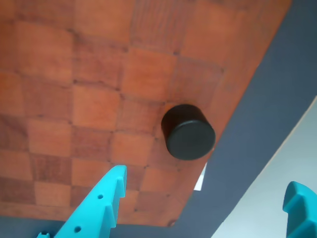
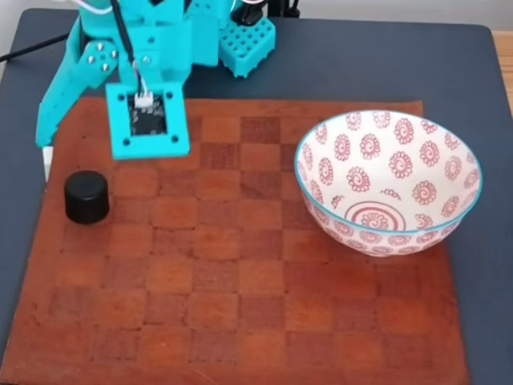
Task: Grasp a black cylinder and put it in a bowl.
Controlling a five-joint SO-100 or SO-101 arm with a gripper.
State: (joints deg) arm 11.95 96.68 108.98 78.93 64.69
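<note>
One black cylinder [image 2: 86, 196] stands upright near the left edge of the checkered wooden board [image 2: 240, 321] in the fixed view, well apart from the bowl [image 2: 389, 183] on the board's right side. In the wrist view we see the cylinder [image 1: 188, 132] ahead of the teal gripper [image 1: 208, 198], whose fingers are spread wide and hold nothing. We judge the task barely begun: no grasp is made, the bowl looks empty, and closing on the cylinder, carrying and releasing all remain. The dark tabletop [image 2: 361, 64] surrounds the board.
</note>
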